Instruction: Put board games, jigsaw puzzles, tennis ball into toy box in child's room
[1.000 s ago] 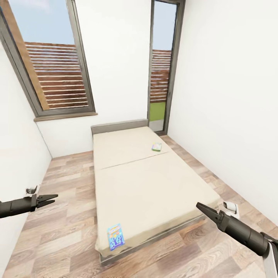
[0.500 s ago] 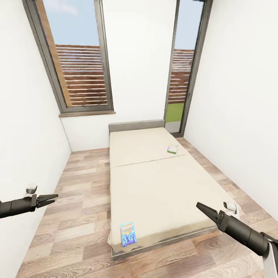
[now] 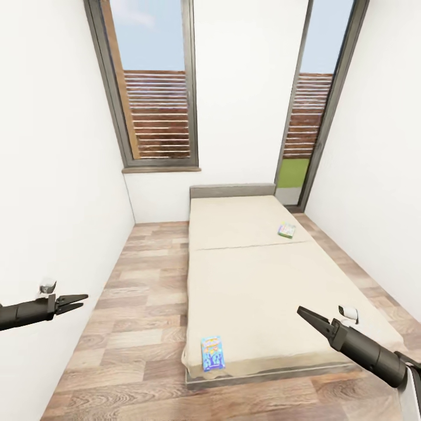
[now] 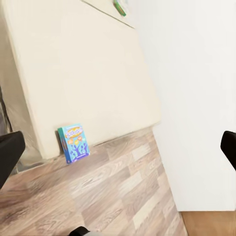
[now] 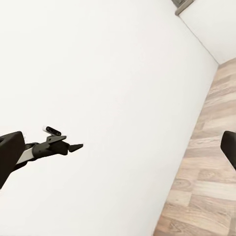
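A blue board game (image 3: pixel 212 352) lies at the near left corner of the bed (image 3: pixel 275 286). A pale green board game (image 3: pixel 286 230) rests near the bed's far right edge. My left gripper (image 3: pixel 79 302) hovers open over the floor left of the bed, holding nothing. My right gripper (image 3: pixel 304 313) hangs open and empty above the bed's near right part. In the left wrist view the blue game (image 4: pixel 74 142) sits at the mattress corner, and the green game (image 4: pixel 120 6) is far off. The toy box, table, puzzles and tennis ball are out of view.
White walls (image 3: pixel 58 175) close in on both sides. A tall window (image 3: pixel 155 88) and a glass door (image 3: pixel 307 128) stand behind the bed. Wood-plank floor (image 3: pixel 146 292) runs along the bed's left side. The right wrist view faces my left gripper (image 5: pixel 64 146) against a white wall.
The whole picture has shifted: the camera turned, so the bed and windows now sit further right in view. Both arms hold the same pose, and the games lie where they were.
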`<state>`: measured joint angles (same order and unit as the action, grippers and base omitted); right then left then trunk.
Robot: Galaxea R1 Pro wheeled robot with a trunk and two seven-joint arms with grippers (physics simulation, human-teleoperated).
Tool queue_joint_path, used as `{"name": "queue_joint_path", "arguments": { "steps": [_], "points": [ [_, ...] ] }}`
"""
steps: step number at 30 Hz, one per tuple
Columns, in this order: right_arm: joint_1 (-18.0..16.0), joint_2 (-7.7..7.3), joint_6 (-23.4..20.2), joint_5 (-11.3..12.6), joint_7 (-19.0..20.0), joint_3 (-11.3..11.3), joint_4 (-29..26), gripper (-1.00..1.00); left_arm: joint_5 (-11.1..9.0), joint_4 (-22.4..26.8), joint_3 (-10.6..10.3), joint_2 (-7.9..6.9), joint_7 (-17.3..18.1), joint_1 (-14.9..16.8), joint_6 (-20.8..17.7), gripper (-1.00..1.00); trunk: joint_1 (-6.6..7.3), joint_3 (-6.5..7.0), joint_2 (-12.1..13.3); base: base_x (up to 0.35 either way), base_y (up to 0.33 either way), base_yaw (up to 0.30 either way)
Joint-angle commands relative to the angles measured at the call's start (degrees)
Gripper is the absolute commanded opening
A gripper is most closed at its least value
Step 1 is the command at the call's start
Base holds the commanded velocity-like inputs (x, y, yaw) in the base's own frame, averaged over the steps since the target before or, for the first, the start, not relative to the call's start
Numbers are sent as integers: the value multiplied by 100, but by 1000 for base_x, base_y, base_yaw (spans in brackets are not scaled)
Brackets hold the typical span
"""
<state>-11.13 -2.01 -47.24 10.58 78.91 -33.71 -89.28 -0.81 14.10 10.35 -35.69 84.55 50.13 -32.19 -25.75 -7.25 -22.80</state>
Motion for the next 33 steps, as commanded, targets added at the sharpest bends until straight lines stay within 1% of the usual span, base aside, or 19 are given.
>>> {"name": "queue_joint_path", "arguments": {
  "steps": [1, 9, 12, 18, 30, 33],
  "points": [
    [-3, -1, -48, 14, 10, -4, -2, 100, -7, -3, -7, 0, 18, 10, -60, 100, -3, -13, -12, 0, 0, 290],
    [-3, -1, -48, 14, 10, -4, 5, 100, -7, -3, -7, 0, 18, 8, -60, 100, -3, -13, -12, 0, -7, 287],
    [-3, -1, -48, 14, 10, -7, 6, 100, -7, -3, -7, 0, 18, 11, -60, 100, -3, -13, -12, 0, -99, 177],
    [-3, -1, -48, 14, 10, -12, 9, 100, -7, -3, -7, 0, 18, 10, -60, 100, -3, -13, -12, 0, -148, 53],
    [-3, -1, -48, 14, 8, -10, 15, 100, -7, -3, -7, 0, 18, 9, -60, 100, -3, -13, -12, 0, -23, 5],
    [-3, -1, -48, 14, 9, -7, 16, 100, -7, -3, -7, 2, 13, 10, -62, 100, -3, -13, -12, 0, -131, 0]
  ]
}}
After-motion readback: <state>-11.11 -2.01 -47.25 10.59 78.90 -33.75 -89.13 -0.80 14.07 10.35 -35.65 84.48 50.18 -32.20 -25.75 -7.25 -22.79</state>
